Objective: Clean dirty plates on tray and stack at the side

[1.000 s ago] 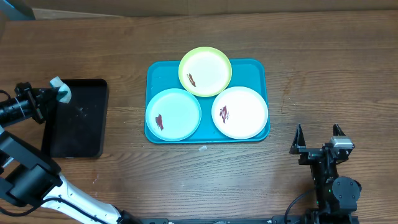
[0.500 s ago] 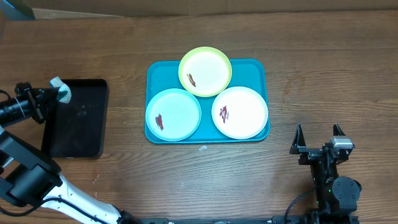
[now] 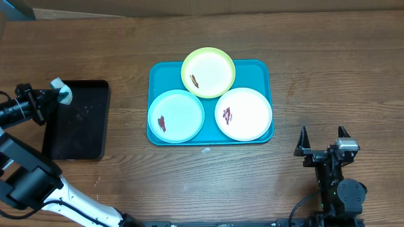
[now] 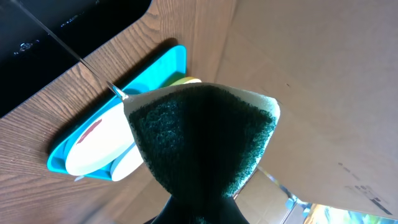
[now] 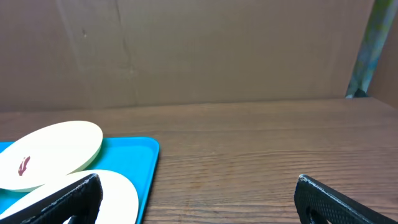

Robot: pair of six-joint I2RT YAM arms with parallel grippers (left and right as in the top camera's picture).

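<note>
Count from overhead:
- Plates: 3. The yellow-green plate (image 3: 208, 72) is at 12 o'clock on the turquoise tray (image 3: 161, 74), the pale blue plate (image 3: 176, 116) at 8, the white plate (image 3: 243, 113) at 4.
- Dark-red smears (image 3: 195, 81): 3, one per plate.
- Trays: 2. One turquoise, plus 1 black tray (image 3: 79, 126) at its 9 o'clock.
- Scrub pad (image 4: 202, 143): 1, at the black tray's 11 o'clock corner.
- Grippers: 2. The left gripper (image 3: 55, 96) is at the table's 9 o'clock, the right gripper (image 3: 322, 133) at 5.
- White scrap (image 3: 205, 150): 1, just off the turquoise tray's 6 o'clock edge.
- Table (image 3: 315, 50): 1.
</note>
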